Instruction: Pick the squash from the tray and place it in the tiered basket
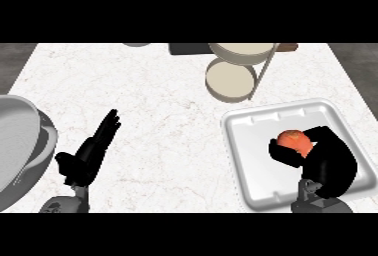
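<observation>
An orange squash [294, 140] lies in the white tray [255, 130] at the right of the counter. My right hand [328, 162] is over the tray, fingers and thumb curled round the squash and hiding its lower part. The tiered basket [235, 75] stands at the back, with two round beige tiers, one above the other. My left hand [90, 152] rests open on the counter at the lower left, fingers straight and pointing away.
A large grey round vessel [18, 145] fills the left edge, close to my left hand. A dark box [190, 48] sits behind the basket at the counter's back edge. White marble counter [148, 90] lies between my hands.
</observation>
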Motion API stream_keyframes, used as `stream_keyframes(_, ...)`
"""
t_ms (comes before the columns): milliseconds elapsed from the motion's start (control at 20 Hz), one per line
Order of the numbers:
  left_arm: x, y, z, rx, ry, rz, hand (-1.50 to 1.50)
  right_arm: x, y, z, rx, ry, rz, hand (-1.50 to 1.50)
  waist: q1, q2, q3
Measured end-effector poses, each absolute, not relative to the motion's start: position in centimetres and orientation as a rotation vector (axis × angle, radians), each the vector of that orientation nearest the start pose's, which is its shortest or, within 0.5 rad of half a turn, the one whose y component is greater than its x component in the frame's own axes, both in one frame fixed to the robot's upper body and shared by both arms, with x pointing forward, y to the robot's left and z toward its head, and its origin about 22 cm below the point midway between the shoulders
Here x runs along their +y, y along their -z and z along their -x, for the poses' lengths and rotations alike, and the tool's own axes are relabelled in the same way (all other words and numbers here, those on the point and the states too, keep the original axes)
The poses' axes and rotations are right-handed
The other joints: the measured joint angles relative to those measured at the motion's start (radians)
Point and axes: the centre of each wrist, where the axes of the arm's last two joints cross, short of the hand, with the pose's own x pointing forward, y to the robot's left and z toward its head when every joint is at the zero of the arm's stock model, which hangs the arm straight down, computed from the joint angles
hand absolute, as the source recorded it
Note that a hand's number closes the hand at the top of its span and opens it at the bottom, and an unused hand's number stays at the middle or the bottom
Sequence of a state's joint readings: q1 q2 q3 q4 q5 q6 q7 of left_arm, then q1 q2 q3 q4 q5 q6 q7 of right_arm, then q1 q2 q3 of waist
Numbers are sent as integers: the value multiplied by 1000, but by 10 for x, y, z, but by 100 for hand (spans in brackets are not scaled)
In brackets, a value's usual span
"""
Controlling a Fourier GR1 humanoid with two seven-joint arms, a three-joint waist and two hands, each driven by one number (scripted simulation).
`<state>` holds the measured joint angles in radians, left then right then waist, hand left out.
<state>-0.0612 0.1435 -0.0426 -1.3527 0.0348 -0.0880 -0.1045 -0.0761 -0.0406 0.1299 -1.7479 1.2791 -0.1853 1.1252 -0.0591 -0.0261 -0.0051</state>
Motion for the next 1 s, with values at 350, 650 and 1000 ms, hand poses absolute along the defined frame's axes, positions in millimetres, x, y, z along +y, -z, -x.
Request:
stream_keyframes(350, 240, 26, -261, -1520, 224, 62, 0, -159, -138, -240, -1072, 26, 1443, 150, 42, 15, 1)
stream_keyframes(650, 233, 21, -269, -1528, 238, 85, 0, -149, -194, -261, -1161, 114, 1485, 150, 67, 22, 2)
stream_keyframes(1000, 222, 20, -275, -1532, 250, 95, 0, -150, -243, -315, -1127, 147, 1458, 150, 86, 30, 3)
